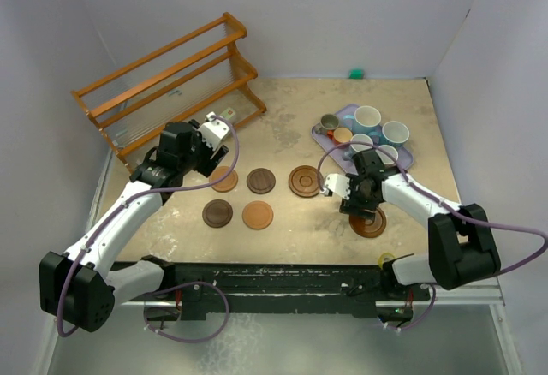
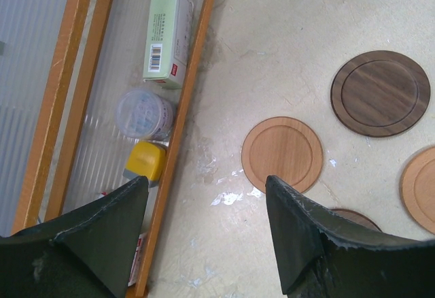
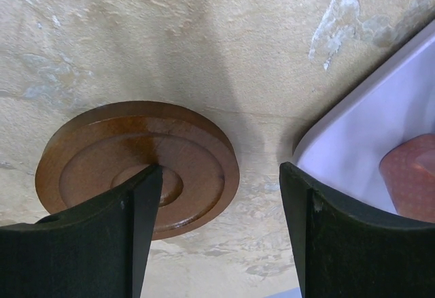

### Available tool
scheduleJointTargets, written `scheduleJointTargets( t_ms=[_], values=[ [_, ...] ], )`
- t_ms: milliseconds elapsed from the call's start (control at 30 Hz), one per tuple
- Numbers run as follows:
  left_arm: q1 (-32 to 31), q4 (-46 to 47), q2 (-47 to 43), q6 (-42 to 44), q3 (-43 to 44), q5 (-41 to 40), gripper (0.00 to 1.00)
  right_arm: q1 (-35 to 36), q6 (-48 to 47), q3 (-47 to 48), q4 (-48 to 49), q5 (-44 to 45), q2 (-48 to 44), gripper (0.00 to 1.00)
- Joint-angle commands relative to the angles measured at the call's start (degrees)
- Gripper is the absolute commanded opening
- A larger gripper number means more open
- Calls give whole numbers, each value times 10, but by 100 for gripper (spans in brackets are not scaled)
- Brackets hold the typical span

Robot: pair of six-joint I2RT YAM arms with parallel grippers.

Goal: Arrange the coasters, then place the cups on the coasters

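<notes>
Top external: six coasters (image 1: 261, 180) out, one at right gripper (image 3: 221, 196) fingertips; cups (image 1: 368, 119) all on tray (image 3: 353, 121), none placed. Left gripper (image 2: 204, 189) and right gripper released, empty.

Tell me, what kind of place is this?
Probably a robot practice booth, not a home: plain white walls box in a scuffed table, and the left arm and right arm stand at its near edge.

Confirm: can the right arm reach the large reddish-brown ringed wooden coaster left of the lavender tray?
Likely yes: the open right end effector hangs right by that coaster, with nothing on it or between.
</notes>
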Motion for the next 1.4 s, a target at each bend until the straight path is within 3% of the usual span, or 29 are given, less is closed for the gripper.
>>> scheduleJointTargets(
  t_ms=[0, 633, 1367],
  values=[
    [5, 16, -10, -13, -1, 10, 67, 38, 11, 4, 4, -26, 22, 72],
    [14, 16, -13, -13, -1, 6, 67, 266, 146, 114, 21, -41, 136, 65],
    [20, 18, -16, -13, -4, 14, 67, 303, 164, 202, 36, -34, 203, 61]
  ],
)
